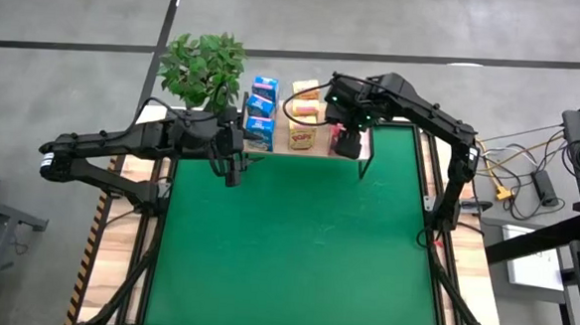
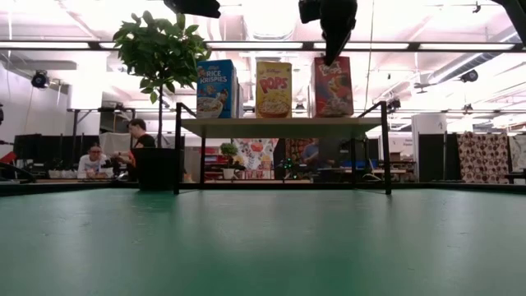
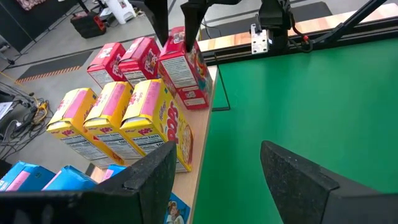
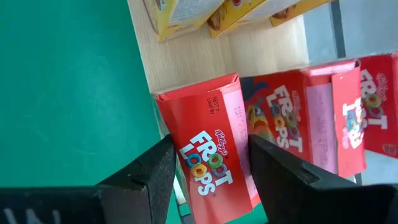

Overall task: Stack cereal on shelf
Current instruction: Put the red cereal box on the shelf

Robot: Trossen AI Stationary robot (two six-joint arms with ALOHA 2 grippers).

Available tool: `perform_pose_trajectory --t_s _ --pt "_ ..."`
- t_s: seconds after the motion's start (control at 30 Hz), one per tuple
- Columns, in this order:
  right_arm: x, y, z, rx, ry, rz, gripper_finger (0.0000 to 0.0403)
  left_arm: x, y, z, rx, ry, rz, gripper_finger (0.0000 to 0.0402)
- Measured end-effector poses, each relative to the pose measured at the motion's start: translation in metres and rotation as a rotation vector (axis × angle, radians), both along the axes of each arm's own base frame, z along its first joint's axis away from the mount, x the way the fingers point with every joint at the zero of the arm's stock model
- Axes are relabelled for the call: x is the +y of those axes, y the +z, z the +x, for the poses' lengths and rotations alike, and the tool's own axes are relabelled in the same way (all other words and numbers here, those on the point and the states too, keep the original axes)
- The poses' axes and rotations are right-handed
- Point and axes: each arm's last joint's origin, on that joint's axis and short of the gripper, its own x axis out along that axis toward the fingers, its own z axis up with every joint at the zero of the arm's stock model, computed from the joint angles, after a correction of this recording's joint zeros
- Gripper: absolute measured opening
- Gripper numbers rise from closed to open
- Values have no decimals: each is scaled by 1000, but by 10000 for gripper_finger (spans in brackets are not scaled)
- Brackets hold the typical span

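Observation:
The wooden shelf [image 2: 271,126] at the table's far edge carries rows of cereal boxes: blue [image 1: 261,111], yellow [image 1: 307,114] and red [image 3: 124,59]. They stand upright on their bases. My right gripper [image 4: 210,140] reaches down over the nearest red box [image 4: 211,162], at the shelf's near right corner, and is shut on it. My left gripper [image 3: 217,149] hangs open above the green mat [image 1: 296,242], beside the shelf's left end. It holds nothing. My right gripper pinches the top end [image 4: 205,118] of the nearest red box between its two fingers. One finger [image 3: 191,25] is on the front face and the other on the back face. The fingers come steeply from above and lie across the narrow top. The box stands upright with its base on the shelf [image 2: 333,113].
A potted plant [image 1: 203,68] stands at the shelf's left end. Black legs [image 2: 386,156] hold the shelf above the mat. People sit in the room beyond the table [image 2: 136,140]. Cables and gear lie on the floor to the right [image 1: 528,180].

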Motion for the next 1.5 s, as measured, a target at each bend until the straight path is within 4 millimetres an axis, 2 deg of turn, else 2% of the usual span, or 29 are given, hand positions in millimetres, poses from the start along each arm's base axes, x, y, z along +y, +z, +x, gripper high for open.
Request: perform_pose_trajectory --t_s 0.43,0.8,1.5 --pt "-1 -2 0 8 -21 -7 181 0 0 0 0 0 0 217" --pt "-1 -4 2 3 -28 -10 219 0 0 0 0 -1 0 217" --pt "0 0 -2 7 -25 -11 222 0 0 0 0 -1 0 217"
